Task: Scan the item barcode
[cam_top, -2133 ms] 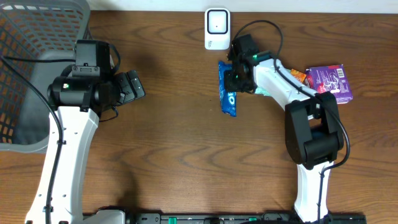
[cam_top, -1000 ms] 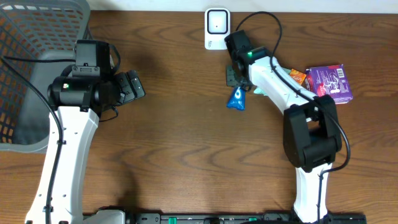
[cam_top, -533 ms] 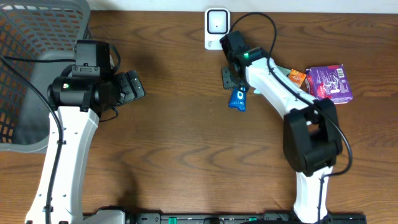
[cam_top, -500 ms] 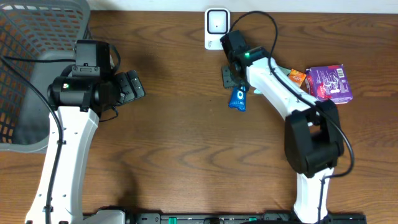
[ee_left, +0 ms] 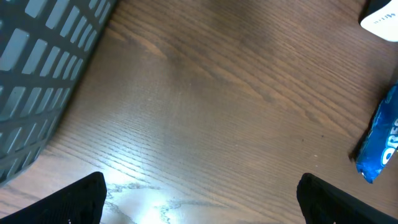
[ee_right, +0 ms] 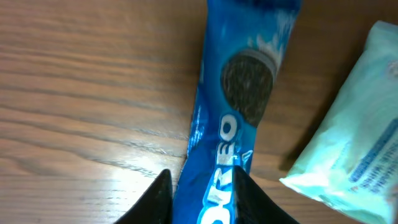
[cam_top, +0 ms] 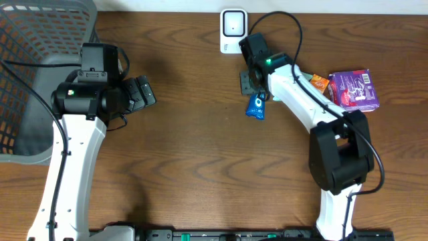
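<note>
A blue Oreo packet (cam_top: 255, 106) (ee_right: 242, 93) lies on the table, its lettered part between the fingers of my right gripper (cam_top: 250, 82) (ee_right: 202, 180). That gripper is shut on the packet, one finger pressing each side. The white scanner (cam_top: 233, 30) stands at the table's far edge, just beyond the right gripper. My left gripper (cam_top: 144, 94) (ee_left: 200, 191) hovers wide open over bare wood at the left, holding nothing. The left wrist view catches the Oreo packet (ee_left: 380, 137) and a corner of the scanner (ee_left: 382, 22) at its right edge.
A grey mesh basket (cam_top: 40, 40) (ee_left: 37, 74) fills the far left corner. A pale green packet (ee_right: 354, 143) lies right beside the Oreo packet. A purple packet (cam_top: 354, 89) and a small orange item (cam_top: 319, 82) lie to the right.
The Oreo packet, flat on the table two seconds ago, still lies there between the fingers of the right gripper, whose jaws have narrowed onto it. The left arm has not moved.
</note>
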